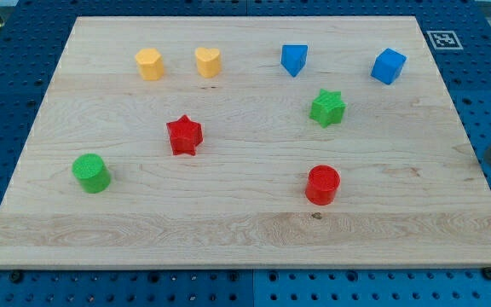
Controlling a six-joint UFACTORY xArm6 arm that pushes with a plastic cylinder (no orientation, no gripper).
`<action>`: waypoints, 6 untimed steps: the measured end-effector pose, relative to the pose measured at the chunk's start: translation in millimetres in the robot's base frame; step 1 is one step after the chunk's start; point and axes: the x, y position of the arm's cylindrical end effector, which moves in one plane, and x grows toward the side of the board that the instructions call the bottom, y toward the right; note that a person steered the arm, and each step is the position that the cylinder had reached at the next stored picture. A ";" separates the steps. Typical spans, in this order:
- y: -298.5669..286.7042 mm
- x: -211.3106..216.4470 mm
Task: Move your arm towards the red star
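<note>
The red star (184, 136) lies on the wooden board (245, 239), left of centre. My tip (490, 163) shows at the view's right edge, just off the board's right side, far to the right of the red star. Only the rod's blurred dark lower end is in view. The red cylinder (322, 185) and the green star (327, 108) lie between my tip and the red star.
A green cylinder (91, 173) sits at the left. A yellow hexagon (149, 64) and a yellow heart (208, 61) sit at the top left. A blue triangular block (294, 60) and a blue cube (388, 66) sit at the top right.
</note>
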 end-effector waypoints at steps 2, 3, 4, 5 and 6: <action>-146.1 -13.3; -217.7 -33.9; -257.6 -19.5; -274.5 -2.4; -327.7 0.9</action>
